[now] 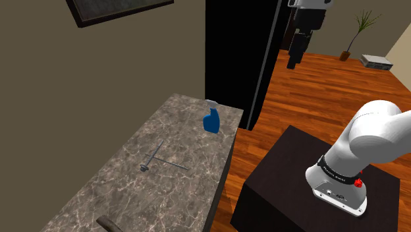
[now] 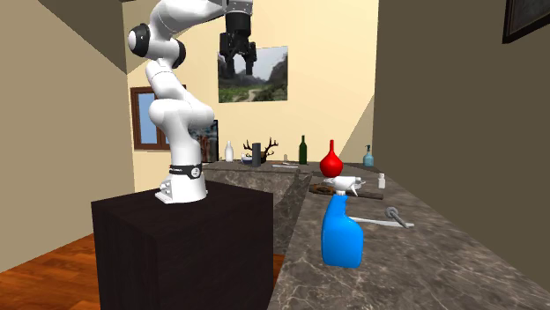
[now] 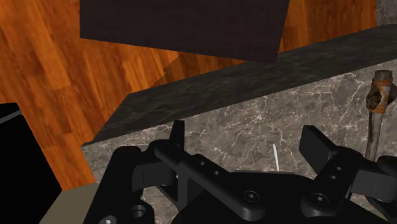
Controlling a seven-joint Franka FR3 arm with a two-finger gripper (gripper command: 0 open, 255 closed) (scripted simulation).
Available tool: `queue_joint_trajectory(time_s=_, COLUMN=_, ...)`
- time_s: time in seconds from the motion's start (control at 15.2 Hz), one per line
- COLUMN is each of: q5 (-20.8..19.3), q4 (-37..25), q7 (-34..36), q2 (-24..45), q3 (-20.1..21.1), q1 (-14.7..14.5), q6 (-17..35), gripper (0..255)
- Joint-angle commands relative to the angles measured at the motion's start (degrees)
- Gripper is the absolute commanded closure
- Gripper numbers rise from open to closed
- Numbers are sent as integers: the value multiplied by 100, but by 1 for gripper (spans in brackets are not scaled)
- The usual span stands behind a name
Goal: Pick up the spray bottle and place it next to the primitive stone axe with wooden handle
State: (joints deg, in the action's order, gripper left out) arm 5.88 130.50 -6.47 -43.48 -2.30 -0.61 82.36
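Two black fingers [image 3: 177, 137] of the gripper [image 2: 239, 70] stood apart, clasping nothing, high above the dark stand [image 2: 181, 238] and the wooden floor [image 1: 309, 86]. The blue spray bottle [image 1: 211, 120] stood upright at the far end of the marbled counter [image 1: 118, 191], near the edge on the shoulder view's right, well apart from the gripper. A thin grey tool [image 1: 158, 158] lay mid-counter. The axe [image 3: 379, 95], its head rust-brown, lay on the counter. A brown stub [image 1: 105, 223] at the counter's near end was possibly its handle.
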Motion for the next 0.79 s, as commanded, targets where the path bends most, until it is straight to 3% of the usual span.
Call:
queue_joint_trajectory(time_s=0.0, q5=0, q4=0, q7=0, q2=0, q3=0, q1=0, q6=0, gripper=0)
queue_joint_trajectory(time_s=0.73, q5=-96, q4=352, q7=-239, q2=1619, q3=181, q1=-109, q6=2110, gripper=0)
